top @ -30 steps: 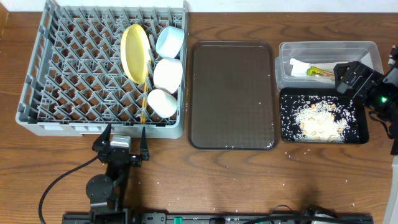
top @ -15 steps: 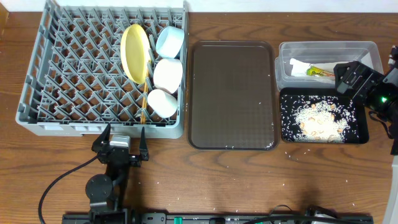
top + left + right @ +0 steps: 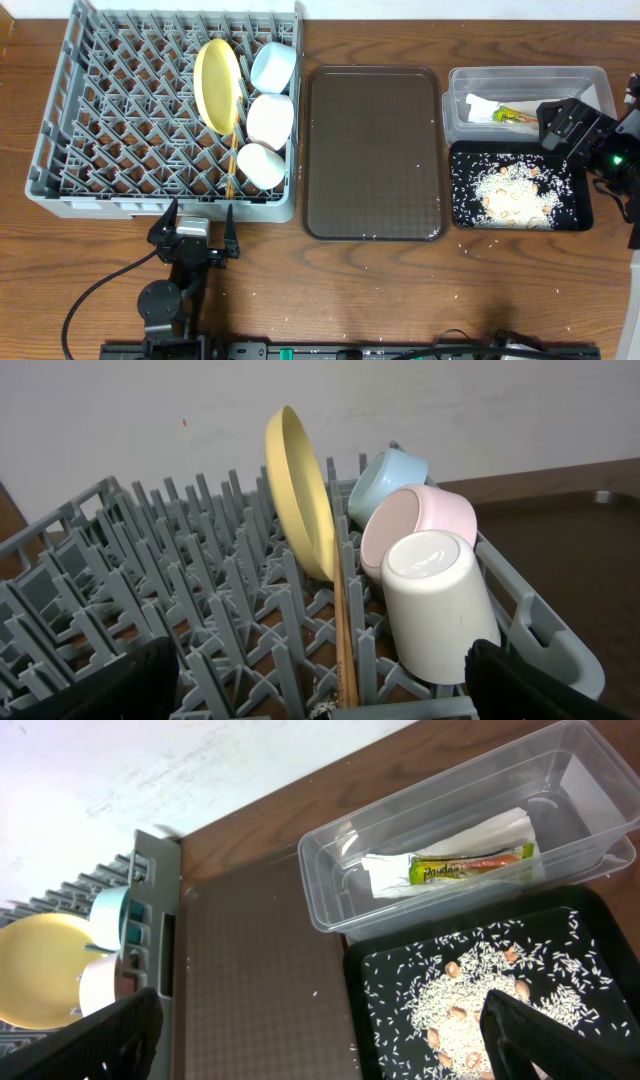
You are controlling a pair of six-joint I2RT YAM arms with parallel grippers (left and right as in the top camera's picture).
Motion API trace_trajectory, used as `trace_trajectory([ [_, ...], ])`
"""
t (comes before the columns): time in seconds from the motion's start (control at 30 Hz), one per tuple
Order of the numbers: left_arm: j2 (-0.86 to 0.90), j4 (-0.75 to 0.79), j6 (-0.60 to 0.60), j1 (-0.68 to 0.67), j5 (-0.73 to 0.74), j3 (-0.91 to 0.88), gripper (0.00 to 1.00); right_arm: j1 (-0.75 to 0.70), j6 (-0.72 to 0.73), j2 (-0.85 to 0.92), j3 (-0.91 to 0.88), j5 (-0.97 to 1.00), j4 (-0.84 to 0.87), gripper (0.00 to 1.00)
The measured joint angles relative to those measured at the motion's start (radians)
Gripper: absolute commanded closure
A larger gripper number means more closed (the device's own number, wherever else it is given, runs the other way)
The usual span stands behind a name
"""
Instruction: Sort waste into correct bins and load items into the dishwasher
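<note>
In the grey dishwasher rack the yellow plate stands on edge beside the light blue bowl, light pink bowl and white cup, with the chopsticks lying between pegs. My left gripper is open just outside the rack's near rim, facing the cup and chopsticks. The wrapper and napkin lie in the clear tub. Rice scraps cover the black tray. My right gripper hovers open and empty over the tub's right end.
The dark brown serving tray lies between rack and bins, with a few stray grains on it. No loose grains dot the wooden table near its front edge. The left arm's cable trails across the table at the front left.
</note>
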Motion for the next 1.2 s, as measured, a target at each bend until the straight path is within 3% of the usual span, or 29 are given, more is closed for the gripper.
trace_trajectory([
  [0.93,0.000,0.000,0.000,0.000,0.000,0.000,0.07,0.011,-0.044,-0.002,-0.001,0.010,0.003,0.01],
  [1.07,0.000,-0.003,0.000,0.000,0.000,0.002,0.07,0.097,-0.084,-0.064,-0.066,0.088,0.072,0.01],
  [1.2,0.000,-0.007,0.000,0.000,0.000,0.003,0.07,0.199,-0.104,-0.236,-0.245,0.178,0.241,0.01],
])
